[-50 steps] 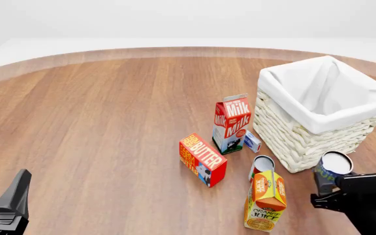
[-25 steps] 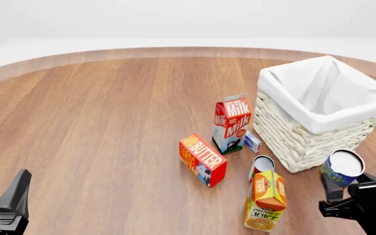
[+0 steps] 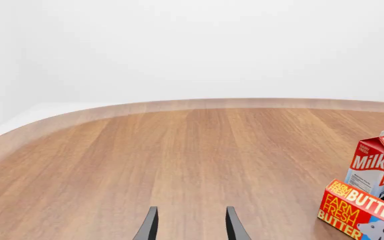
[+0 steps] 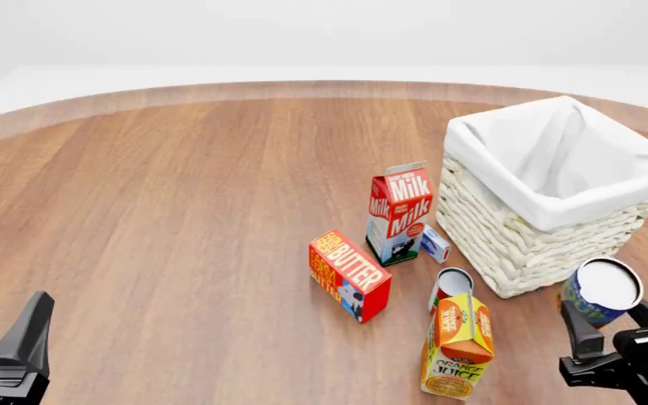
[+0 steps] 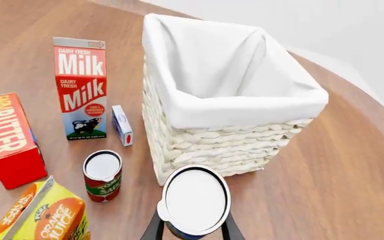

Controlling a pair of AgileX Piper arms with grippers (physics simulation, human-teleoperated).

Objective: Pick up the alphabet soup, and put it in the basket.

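Wood-grain worktop (image 3: 178, 150) fills the left wrist view, and we see our left pincer (image 3: 190, 225) with its two dark fingers apart and nothing between them. At the side of that view stand the milk carton (image 3: 381, 162) and the butter box (image 3: 360, 210).

From the front view, the left pincer (image 4: 20, 354) sits low at the near left edge, well apart from everything else. The basket (image 4: 555, 190) stands at the right, with the milk carton (image 4: 398, 215) just beside its left wall and a small blue and white box (image 4: 434, 245) between them. The butter box (image 4: 349, 275) lies nearer to us. A red-labelled can (image 4: 451, 287) stands upright just behind the orange juice carton (image 4: 457, 346). Our right pincer (image 4: 607, 325) is clamped on the alphabet soup (image 4: 601, 291), which is held off the worktop and near the basket's near corner.

Through the right wrist view, the alphabet soup (image 5: 193, 202) shows its pale top between the right pincer's fingers (image 5: 153, 227), which press its sides. The basket (image 5: 225, 100) stands just beyond it, and the red-labelled can (image 5: 102, 175) is beside it on the worktop.
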